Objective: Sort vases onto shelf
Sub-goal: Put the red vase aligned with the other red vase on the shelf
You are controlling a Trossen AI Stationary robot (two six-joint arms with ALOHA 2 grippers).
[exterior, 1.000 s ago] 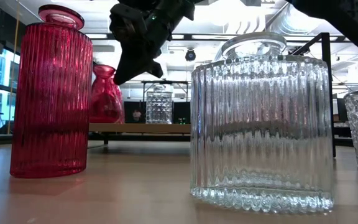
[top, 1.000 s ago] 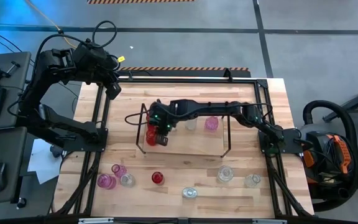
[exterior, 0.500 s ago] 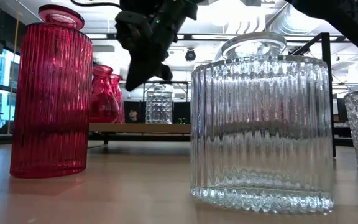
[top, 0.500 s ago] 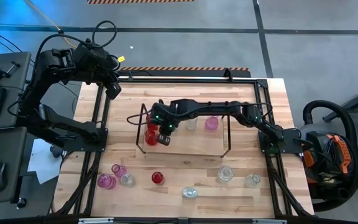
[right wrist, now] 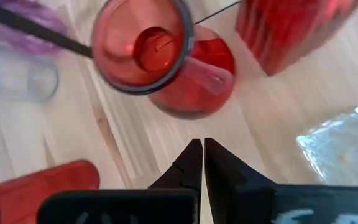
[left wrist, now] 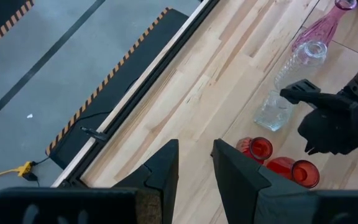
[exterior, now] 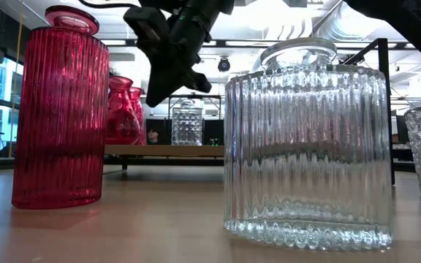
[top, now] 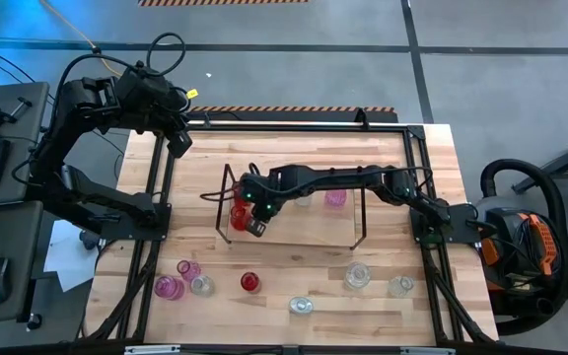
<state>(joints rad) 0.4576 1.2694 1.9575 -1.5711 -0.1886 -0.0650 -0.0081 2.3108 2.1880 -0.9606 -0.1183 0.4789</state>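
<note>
The shelf (top: 309, 225), a light board with black wire ends, stands mid-table. At its left end stand red vases (top: 237, 209), one of them round-bellied (right wrist: 191, 81) and one ribbed (right wrist: 291, 25). Farther right on the board are a clear vase (top: 304, 197) and a pink vase (top: 335, 197). My right gripper (right wrist: 202, 162) is shut and hangs above the board just beside the red vases (exterior: 123, 109), touching nothing. My left gripper (left wrist: 194, 165) waits open at the table's far left corner, with nothing between its fingers.
Loose vases stand along the table's near side: pink ones (top: 169, 287), a red one (top: 250, 282) and clear ones (top: 301, 307) (top: 358, 274) (top: 400, 286). A black metal frame (top: 294, 126) edges the table. Bare board lies between the shelf's red and clear vases.
My right gripper has stayed shut and rolled about its own pointing line above the shelf's left end, hardly shifting. In the low view it has uncovered a second red vase beside the first.
</note>
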